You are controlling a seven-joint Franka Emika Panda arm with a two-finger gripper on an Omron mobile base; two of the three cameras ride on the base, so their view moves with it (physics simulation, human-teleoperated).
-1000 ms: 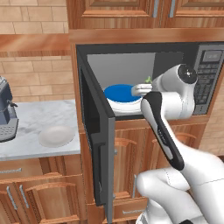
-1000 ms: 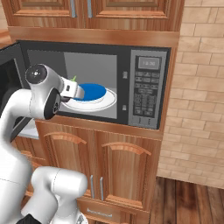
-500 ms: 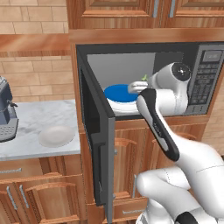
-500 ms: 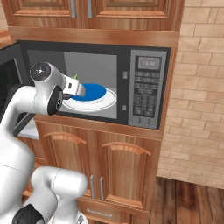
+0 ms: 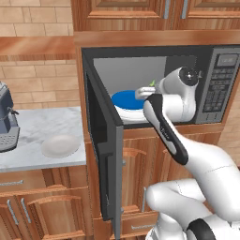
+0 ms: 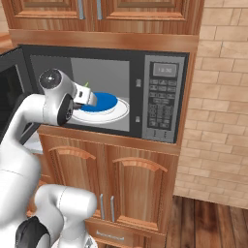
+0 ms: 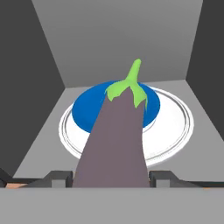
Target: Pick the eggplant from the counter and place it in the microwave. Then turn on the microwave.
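My gripper (image 7: pixel 111 177) is shut on the eggplant (image 7: pixel 116 144), a purple-grey oblong whose green stem points into the open microwave (image 6: pixel 164 97). The hand view has the eggplant hanging above the near edge of a blue plate (image 7: pixel 89 107), which lies on the white turntable (image 7: pixel 175 127). From the left base view, the gripper (image 5: pixel 143 93) is at the microwave's mouth, with the green stem (image 5: pixel 152 83) poking up over the blue plate (image 5: pixel 127 99). From the right, the gripper (image 6: pixel 89 98) is just left of the plate (image 6: pixel 104 100). The marbled counter (image 5: pixel 33 136) lies to the left.
The microwave door (image 5: pixel 101 140) swings open toward me, left of the arm. A grey coffee machine (image 5: pixel 7 124) and a pale rounded bowl (image 5: pixel 60 146) stand on the counter. The button panel (image 6: pixel 163 99) is on the microwave's right. A brick wall (image 6: pixel 223 97) rises beyond.
My hand has risen a little and edged forward into the microwave's mouth with the eggplant still held. The door and the plate have not moved.
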